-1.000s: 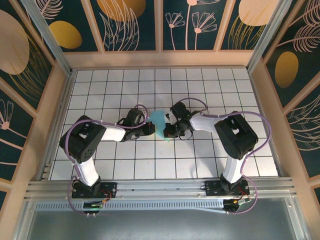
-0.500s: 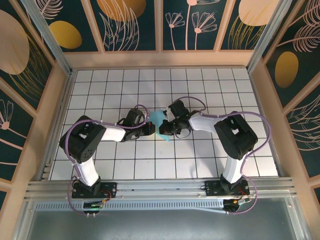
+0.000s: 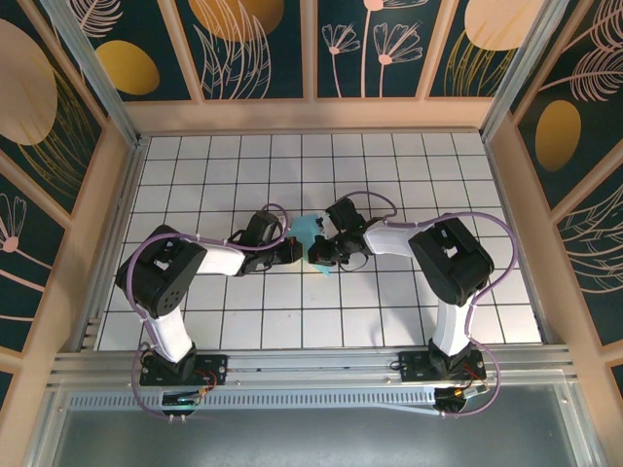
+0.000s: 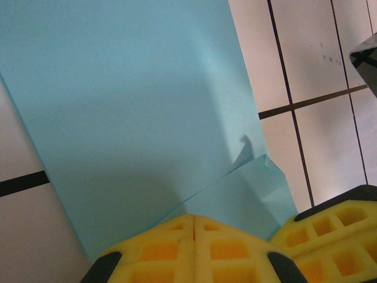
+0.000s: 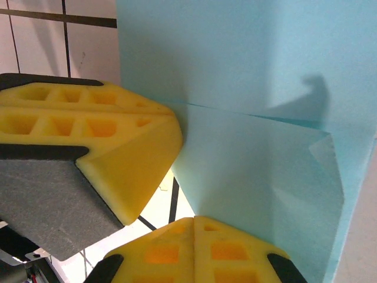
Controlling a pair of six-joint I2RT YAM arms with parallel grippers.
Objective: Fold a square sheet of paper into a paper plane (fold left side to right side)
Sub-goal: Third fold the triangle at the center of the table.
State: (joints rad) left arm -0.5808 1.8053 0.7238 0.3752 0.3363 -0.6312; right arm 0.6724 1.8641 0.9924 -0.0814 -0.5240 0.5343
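- Near the middle of the white grid table [image 3: 389, 175]: the sheet of paper [image 3: 310, 232], light blue, wedged between the two grippers, with one narrow tip pointing toward the near edge.
- In the left wrist view, sheet of paper [image 4: 135, 118] spread flat over the tiles, plain and smooth in its upper part. Lower down, a second layer folded over, its edge running up and to the right from the fingertips to a small crumpled corner lifted off the surface.
- In the right wrist view, sheet of paper [image 5: 247, 88] with a straight crease across it. Below the crease, a flap with a bent corner at the right.
- Left gripper [image 3: 291, 252] just left of the paper, low over the table. Up close [image 4: 194, 219], yellow pads pressed together with no gap, tips right at the paper's near edge. Cannot tell whether any paper is pinched between them.
- Right gripper [image 3: 319, 253] just right of the left one, close beside it. Up close [image 5: 194, 221], closed tight in the same way, tips meeting the lower edge of the flap. Pinch on the paper likewise not clear.
- Each gripper's yellow fingers also in the other's wrist camera: right fingers [image 4: 330, 227] at the paper's lower right, left fingers [image 5: 100, 130] against the paper's left edge.
- Farther out: black grid lines [image 4: 306, 103], purple cables [image 3: 136, 277] looped along both arms, and patterned walls [image 3: 253, 49] around the table.
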